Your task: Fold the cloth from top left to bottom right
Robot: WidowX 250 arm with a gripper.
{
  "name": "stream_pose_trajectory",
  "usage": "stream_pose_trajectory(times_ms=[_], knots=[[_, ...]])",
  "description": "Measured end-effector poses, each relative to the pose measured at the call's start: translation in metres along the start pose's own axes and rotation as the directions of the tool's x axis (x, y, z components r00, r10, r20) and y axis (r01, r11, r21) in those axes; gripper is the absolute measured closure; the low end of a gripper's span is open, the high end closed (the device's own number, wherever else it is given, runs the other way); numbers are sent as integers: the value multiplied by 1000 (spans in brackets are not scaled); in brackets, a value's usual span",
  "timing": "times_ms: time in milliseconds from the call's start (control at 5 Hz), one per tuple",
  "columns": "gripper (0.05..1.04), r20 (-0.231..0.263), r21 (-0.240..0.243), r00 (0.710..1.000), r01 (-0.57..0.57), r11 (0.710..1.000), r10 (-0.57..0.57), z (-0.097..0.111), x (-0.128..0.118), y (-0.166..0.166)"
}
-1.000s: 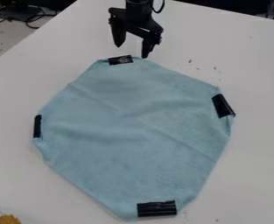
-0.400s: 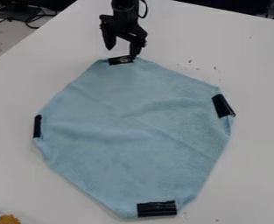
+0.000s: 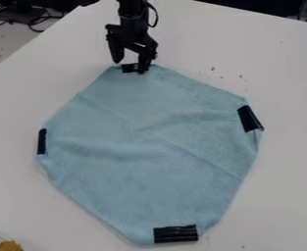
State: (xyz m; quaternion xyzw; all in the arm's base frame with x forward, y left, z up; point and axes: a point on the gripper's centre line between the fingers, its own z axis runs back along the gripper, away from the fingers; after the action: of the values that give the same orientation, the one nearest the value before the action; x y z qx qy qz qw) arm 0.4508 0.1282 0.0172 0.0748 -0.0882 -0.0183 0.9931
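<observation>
At far edge of the blue cloth [image 3: 149,162], which lies spread on the white table [image 3: 280,78], the gripper [image 3: 129,67] has jaws wide at the black tape [image 3: 128,68]; one should lower carefully, then close firmly on this taped edge.

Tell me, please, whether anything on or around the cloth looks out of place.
Small dark specks mark the table past the upper right edge of the cloth, odd against the white, perhaps crumbs or stains. The cloth is slightly creased, with no visible tear.
</observation>
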Motion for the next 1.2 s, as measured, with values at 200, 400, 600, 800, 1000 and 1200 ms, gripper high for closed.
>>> stream_pose_trajectory(times_ms=[200, 400, 600, 800, 1000, 1200], knots=[[98, 0, 22, 1000, 6, 1000, -6, -3, 5, 4], [173, 1, 23, 1000, 7, 1000, -7, -5, 6, 4], [445, 0, 19, 1000, 8, 1000, -8, -6, 6, -2], [695, 4, 21, 1000, -9, 1000, 9, -7, 4, -2], [864, 0, 37, 1000, -12, 999, 12, -6, 3, -2], [977, -4, 72, 1000, 11, 997, -11, -3, 5, -4]])
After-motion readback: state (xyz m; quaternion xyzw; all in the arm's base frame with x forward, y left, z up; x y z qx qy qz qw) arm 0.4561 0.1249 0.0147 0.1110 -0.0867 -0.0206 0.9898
